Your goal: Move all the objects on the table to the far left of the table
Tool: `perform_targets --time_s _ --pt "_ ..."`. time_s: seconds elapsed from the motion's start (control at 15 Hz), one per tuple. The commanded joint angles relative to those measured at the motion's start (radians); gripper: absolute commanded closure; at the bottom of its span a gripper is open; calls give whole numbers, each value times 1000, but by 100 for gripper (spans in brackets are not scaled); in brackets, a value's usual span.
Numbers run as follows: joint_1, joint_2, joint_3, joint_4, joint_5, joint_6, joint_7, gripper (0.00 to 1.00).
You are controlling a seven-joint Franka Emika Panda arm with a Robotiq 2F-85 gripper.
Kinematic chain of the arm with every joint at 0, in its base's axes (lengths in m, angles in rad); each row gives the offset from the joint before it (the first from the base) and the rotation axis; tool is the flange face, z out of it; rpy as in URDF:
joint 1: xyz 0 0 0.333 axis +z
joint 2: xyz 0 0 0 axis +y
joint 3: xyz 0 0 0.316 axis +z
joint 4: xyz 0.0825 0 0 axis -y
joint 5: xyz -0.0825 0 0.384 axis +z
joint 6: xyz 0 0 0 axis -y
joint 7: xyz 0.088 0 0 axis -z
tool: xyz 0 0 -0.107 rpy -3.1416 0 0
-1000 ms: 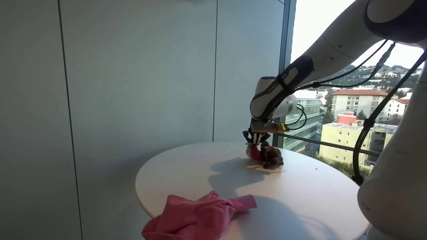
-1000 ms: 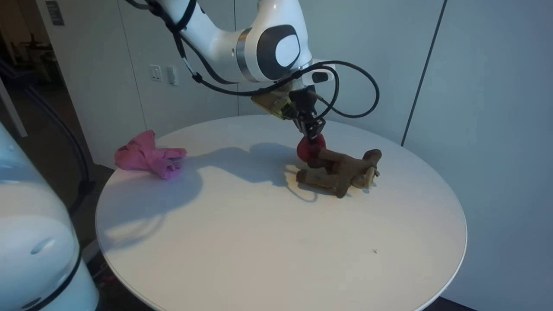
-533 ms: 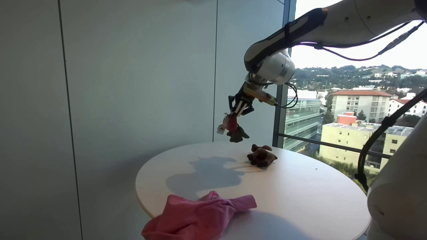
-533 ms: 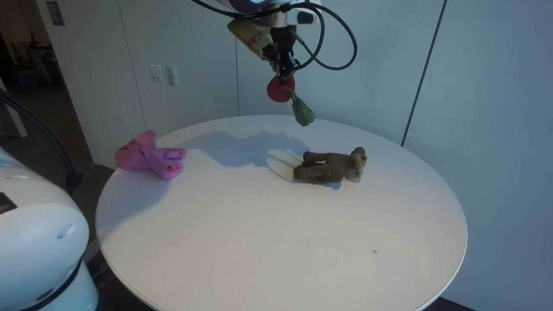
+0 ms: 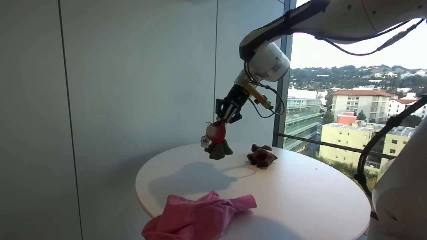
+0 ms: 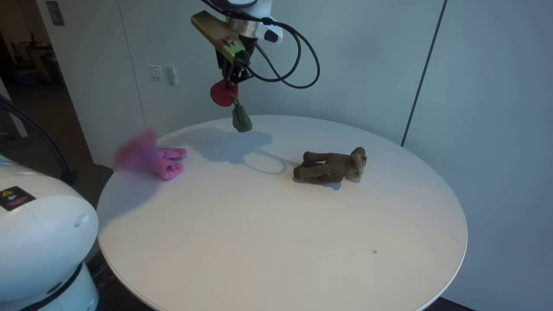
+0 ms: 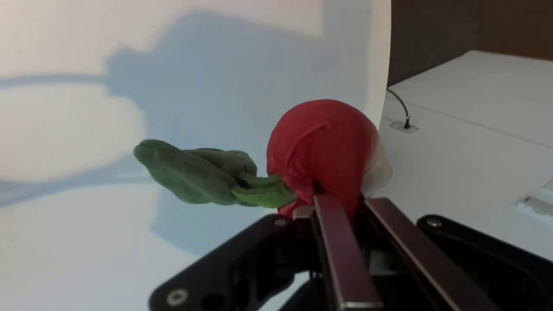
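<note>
Smooth, matt cloth is being shown by the red-and-green toy (image 7: 322,147), fuzzy-looking plush by the brown toy (image 6: 336,166), creased matt fabric by the pink bundle (image 5: 198,216). Smooth, low-sheen finish is being seen on the table (image 6: 281,242), smooth metallic-looking faces on the fingers (image 7: 343,255).

Warning triangle (image 6: 6,194) on robot arm (image 6: 45,244), lettering (image 6: 19,202) unreadable

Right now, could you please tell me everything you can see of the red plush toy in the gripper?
The red plush toy looks like a radish: a round, soft-looking red body, pale at one end, with green leaves on lighter stems and a white tag. The gripper is closed on its body and holds it above the table, leaves lowest. Nothing else is seen touching it.
</note>
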State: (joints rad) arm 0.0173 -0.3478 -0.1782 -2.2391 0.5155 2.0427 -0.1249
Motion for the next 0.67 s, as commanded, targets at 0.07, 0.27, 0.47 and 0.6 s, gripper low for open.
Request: perform_targets --time_s 0.07,0.27,0.47,0.6 --pt "29 -33 27 -43 25 -193 -112 89" --pt "42 -39 55 -56 -2 -323 -182 64" --pt "43 -32 89 -62 -19 -367 -202 46" --pt "30 -56 131 -91 -70 -232 -193 30"
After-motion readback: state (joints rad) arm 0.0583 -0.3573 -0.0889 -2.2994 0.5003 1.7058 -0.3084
